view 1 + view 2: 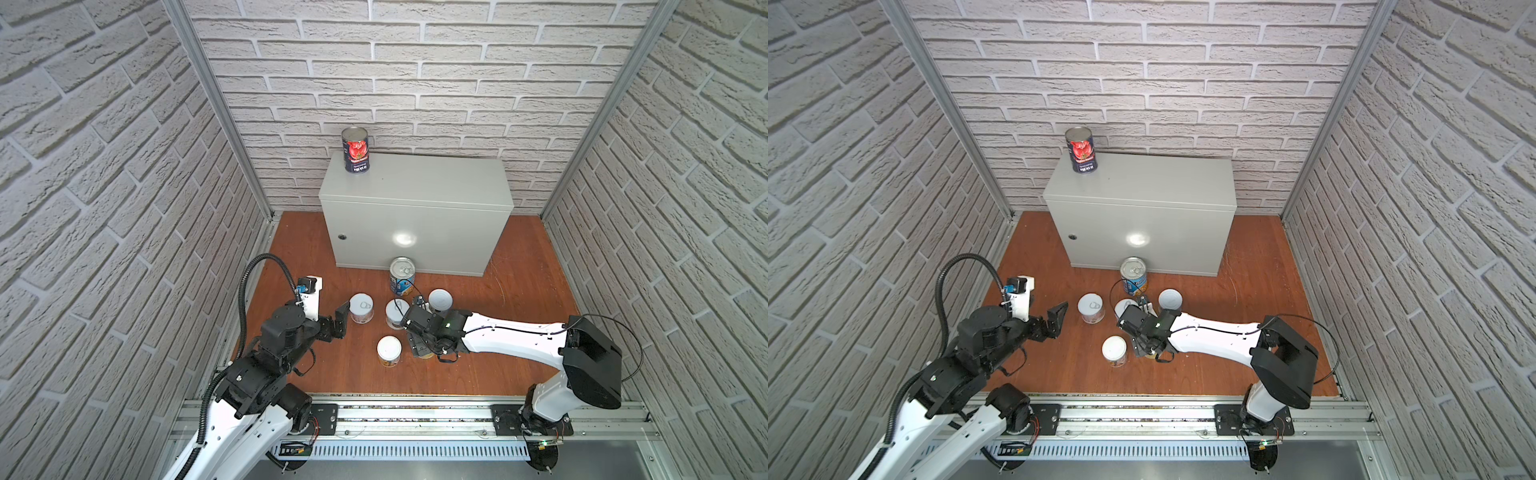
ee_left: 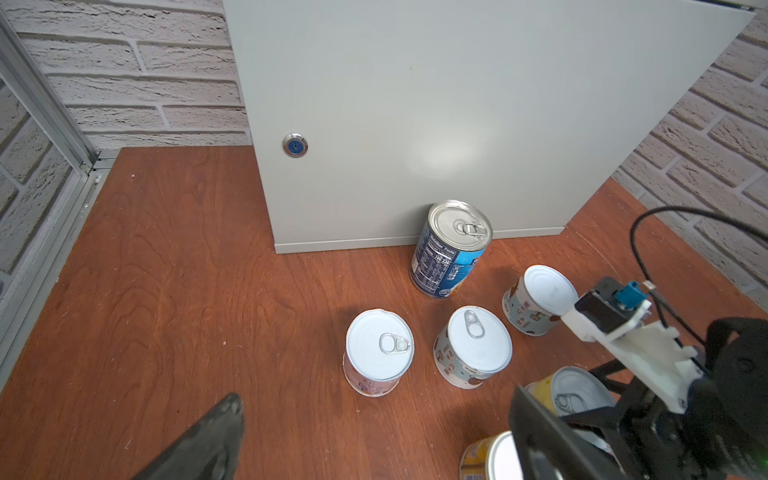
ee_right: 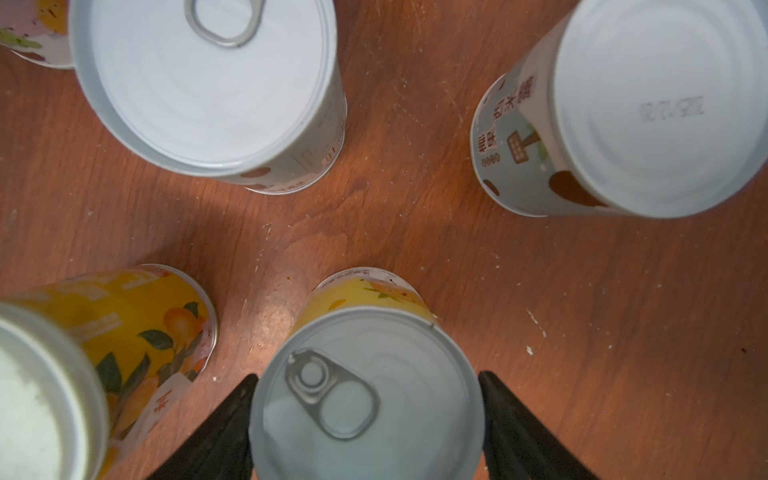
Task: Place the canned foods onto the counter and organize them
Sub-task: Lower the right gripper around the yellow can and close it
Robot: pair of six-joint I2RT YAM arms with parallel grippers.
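While the left pincer (image 1: 338,319) hung released and empty over the left side of the reddish-brown wooden floor (image 1: 299,249), near a short white-lidded pale-labelled can (image 1: 361,307), the work belonged to the other arm. At the back-left corner of the light-grey metal box bench (image 1: 415,183) a tall red-tomato-labelled can (image 1: 355,150) stood upright; the rest of the bench top was bare. On the floor, close before the bench front, stood a tall blue-labelled soup can (image 1: 402,276), with the short cans further forward.

The right pincer (image 3: 366,374) pointed straight down, clenched on a short yellow-labelled can with a silver pull-tab lid (image 3: 365,407), one finger against each opposite side of its rim. That can stood upright on the floor, long axis vertical, directly beneath the pincer. A second short yellow can (image 3: 124,332) stood just beside it, not touching.

By my judgement the lift should go straight up to clear that neighbour, then back over the bench's front edge, where room was plentiful.
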